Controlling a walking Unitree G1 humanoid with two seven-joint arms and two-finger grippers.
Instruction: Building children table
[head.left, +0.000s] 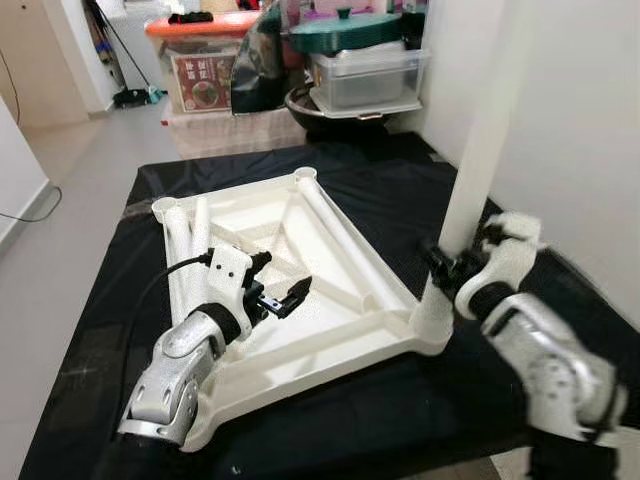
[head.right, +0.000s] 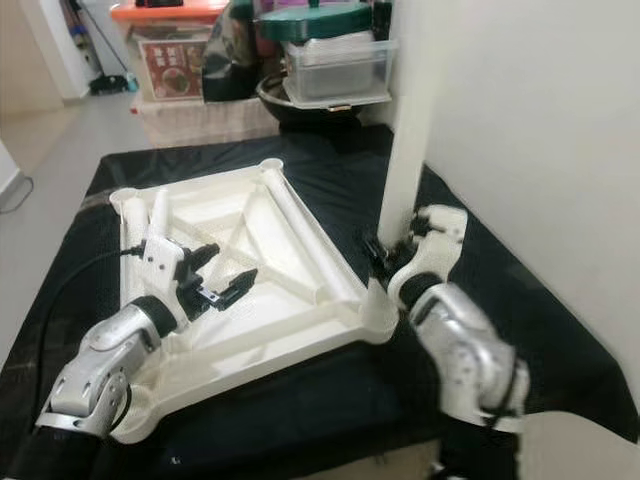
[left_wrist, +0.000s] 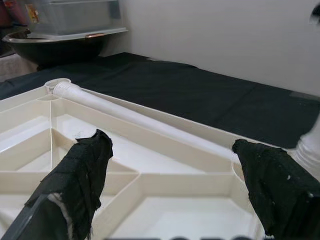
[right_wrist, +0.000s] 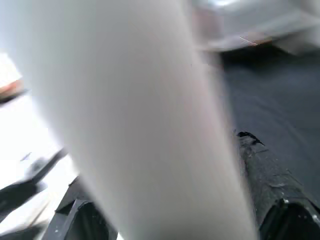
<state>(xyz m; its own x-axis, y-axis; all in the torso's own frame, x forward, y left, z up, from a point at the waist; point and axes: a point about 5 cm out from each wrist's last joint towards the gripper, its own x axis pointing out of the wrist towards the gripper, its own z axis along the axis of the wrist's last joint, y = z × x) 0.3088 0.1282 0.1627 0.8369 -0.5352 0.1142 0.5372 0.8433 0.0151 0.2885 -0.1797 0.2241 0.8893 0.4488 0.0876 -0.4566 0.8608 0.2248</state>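
Note:
The white plastic tabletop (head.left: 300, 345) lies upside down on a black cloth, ribs facing up. One white leg (head.left: 480, 150) stands upright in its near right corner socket (head.left: 432, 318). My right gripper (head.left: 447, 262) is shut on that leg just above the socket; the leg (right_wrist: 125, 115) is close and blurred in the right wrist view. My left gripper (head.left: 283, 297) hovers open over the ribbed underside near the left side, nothing between its fingers (left_wrist: 80, 175). A loose leg (head.left: 345, 235) lies along the right rim, and two more (head.left: 190, 240) lie at the left rim.
The black cloth (head.left: 400, 180) covers a low platform with wide space beyond the tabletop on the right. A white wall (head.left: 580, 120) rises on the right. At the back stand storage boxes (head.left: 365, 75), an orange-lidded bin (head.left: 200, 60) and a dark bowl (head.left: 305, 105). Bare floor (head.left: 70, 200) lies left.

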